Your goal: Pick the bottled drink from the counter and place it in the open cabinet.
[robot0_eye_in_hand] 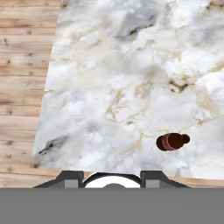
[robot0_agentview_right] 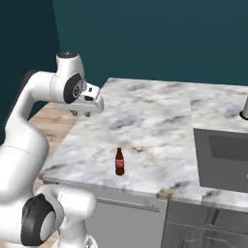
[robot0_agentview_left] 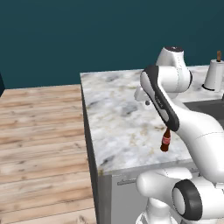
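Here the robot's white two-finger gripper [robot0_agentview_right: 81, 113] hangs high over the white-and-grey marbled stone worktop [robot0_agentview_right: 145, 121], with the small dark brown glass bottle with a red label and narrow neck [robot0_agentview_right: 119, 162] standing free below it.

The bottle stands upright near the worktop's front edge, well apart from the jaws, so the grasp has not begun; the jaws are wide apart. From the hand camera the bottle [robot0_eye_in_hand: 172, 141] shows its rounded shoulder and cap, smooth and glossy against the tan-veined stone. A white paper-towel roll on a brown post [robot0_agentview_left: 215, 74] stands far back.
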